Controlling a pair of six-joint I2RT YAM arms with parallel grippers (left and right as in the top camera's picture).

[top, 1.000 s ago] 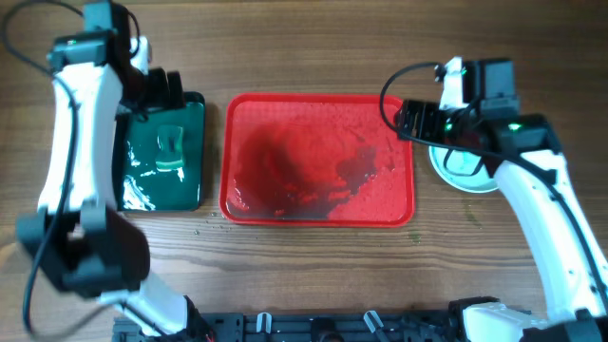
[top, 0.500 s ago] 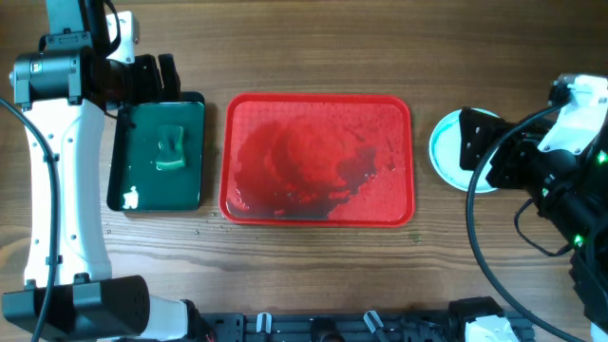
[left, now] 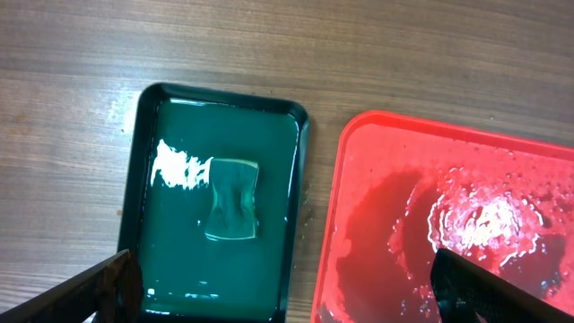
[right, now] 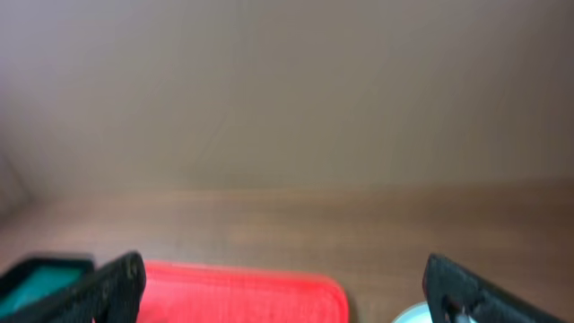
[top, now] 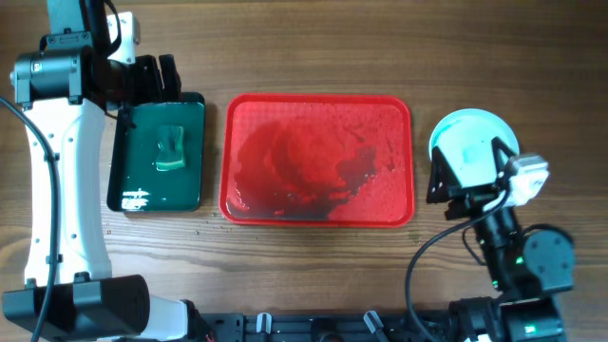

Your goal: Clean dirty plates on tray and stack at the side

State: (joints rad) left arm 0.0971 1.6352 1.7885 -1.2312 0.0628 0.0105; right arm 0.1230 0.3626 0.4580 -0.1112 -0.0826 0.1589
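Round shallow plates (top: 467, 144), pale aqua one showing on top: sitting on the wooden table (top: 313, 275) just right of the large red rectangular plastic tray (top: 319, 99), which is lying wet and plateless. Left gripper (left: 282, 278) and right gripper (right: 285, 267): both hanging spread, holding nothing. Stacking apparently finishing; next move likely calling only for parking the arms.

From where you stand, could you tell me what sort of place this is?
Probably a robotics lab bench: a wooden table, a white robot arm over it, and a wet red tray beside stacked plates.
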